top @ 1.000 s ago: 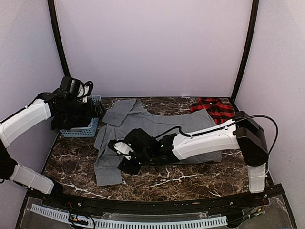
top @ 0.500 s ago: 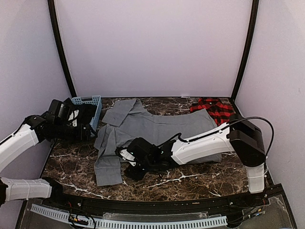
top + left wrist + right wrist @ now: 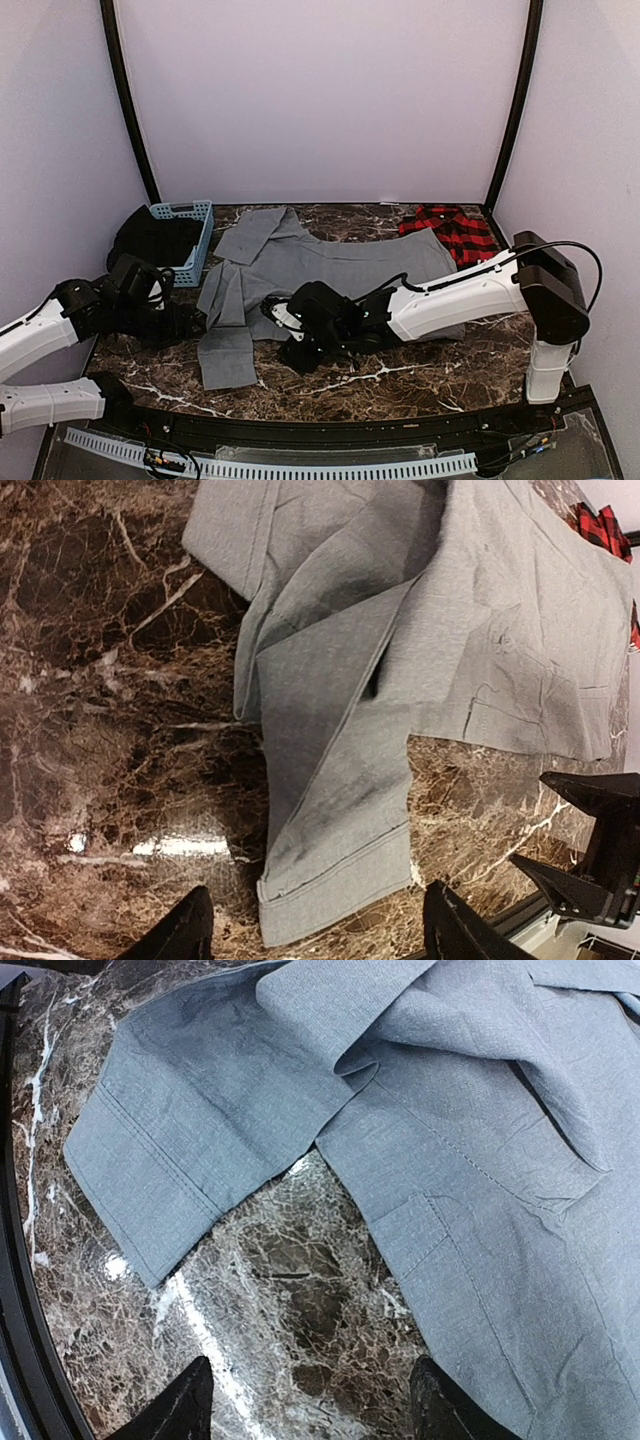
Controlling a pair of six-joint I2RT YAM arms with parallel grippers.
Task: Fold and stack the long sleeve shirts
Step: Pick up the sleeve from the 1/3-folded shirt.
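The grey long sleeve shirt [image 3: 350, 262] lies spread on the marble table, one sleeve hanging toward the front with its cuff [image 3: 226, 368] flat. The red-and-black plaid shirt [image 3: 452, 228] sits bunched at the back right. My left gripper [image 3: 183, 322] hovers open just left of that sleeve; in the left wrist view the cuff [image 3: 340, 885] lies below the left gripper [image 3: 320, 942], apart from both fingers. My right gripper [image 3: 296, 345] is open just right of the sleeve, and in the right wrist view the right gripper [image 3: 315, 1405] frames bare marble, between the cuff [image 3: 140, 1185] and the shirt body [image 3: 500, 1160].
A blue basket [image 3: 196, 242] stands at the back left with a dark bundle [image 3: 148, 240] in it. Black frame posts rise at both back corners. The table's front edge [image 3: 330, 425] runs close below the grippers. Part of the right gripper [image 3: 590, 865] shows in the left wrist view.
My left arm has swung down from the basket to the front left, beside the sleeve, its jaws narrowing a little. My right gripper has shifted slightly right and toward the front edge.
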